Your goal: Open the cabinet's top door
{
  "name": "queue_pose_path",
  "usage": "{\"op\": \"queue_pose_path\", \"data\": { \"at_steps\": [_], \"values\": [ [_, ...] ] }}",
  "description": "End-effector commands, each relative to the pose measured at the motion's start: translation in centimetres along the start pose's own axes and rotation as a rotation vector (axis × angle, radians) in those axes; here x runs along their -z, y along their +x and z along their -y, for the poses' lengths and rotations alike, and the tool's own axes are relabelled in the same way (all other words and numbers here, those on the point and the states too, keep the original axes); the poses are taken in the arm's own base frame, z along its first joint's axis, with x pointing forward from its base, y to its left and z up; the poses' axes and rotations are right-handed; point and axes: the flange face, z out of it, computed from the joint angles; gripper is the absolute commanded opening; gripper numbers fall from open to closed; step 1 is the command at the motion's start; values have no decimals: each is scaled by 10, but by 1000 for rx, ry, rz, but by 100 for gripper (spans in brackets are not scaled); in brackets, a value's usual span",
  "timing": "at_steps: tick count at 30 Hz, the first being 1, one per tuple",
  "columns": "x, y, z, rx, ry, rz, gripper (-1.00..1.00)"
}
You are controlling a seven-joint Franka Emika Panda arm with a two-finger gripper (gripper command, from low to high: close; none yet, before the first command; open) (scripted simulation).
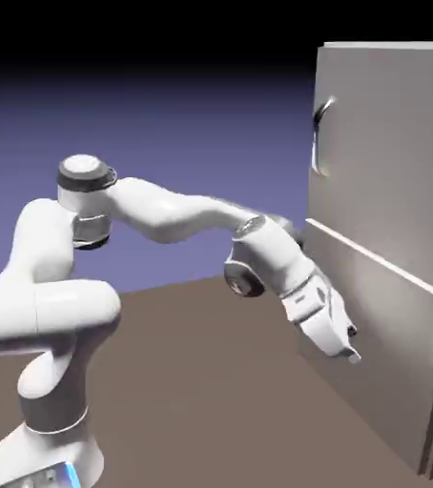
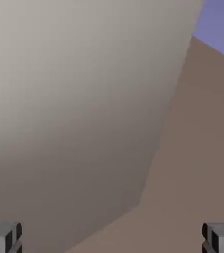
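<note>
The tall grey cabinet (image 1: 392, 248) stands just beyond the gripper (image 1: 346, 345); its top door (image 1: 387, 157), silver-handled, sits shut well above the fingertips.

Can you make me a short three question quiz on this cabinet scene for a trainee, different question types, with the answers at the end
1. True or false: the claw is closed around the handle of the top door.
2. Multiple choice: in the exterior view, the claw is level with A) the top door, B) the lower panel, C) the cabinet's roof.
3. Fill in: in the hand view the two fingertips sit far apart at the bottom corners with nothing between them, so the claw is ____.

Key: 1 false, it hangs well below the handle and holds nothing. 2 B. 3 open.
</note>
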Motion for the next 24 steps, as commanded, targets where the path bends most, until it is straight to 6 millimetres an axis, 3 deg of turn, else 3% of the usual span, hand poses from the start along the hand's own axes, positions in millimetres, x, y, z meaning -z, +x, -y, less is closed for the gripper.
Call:
{"op": "queue_pose_path", "data": {
  "at_steps": [1, 5, 9, 11, 13, 14, 18, 19, 20, 24],
  "values": [
    [13, -3, 17, 17, 61, -14, 0],
    [77, -24, 84, 97, 323, -55, 0],
    [158, -57, 139, 185, 603, -75, 0],
    [184, -27, 134, 158, 649, -141, 0],
    [224, -23, 140, 98, 781, -145, 0],
    [224, -23, 140, 98, 781, -145, 0],
    [189, -18, 175, 98, 781, -145, 0],
    [189, -18, 175, 98, 781, -145, -100],
    [189, -18, 175, 98, 781, -145, -100],
    [209, -8, 141, 132, 849, -72, -100]
  ]
}}
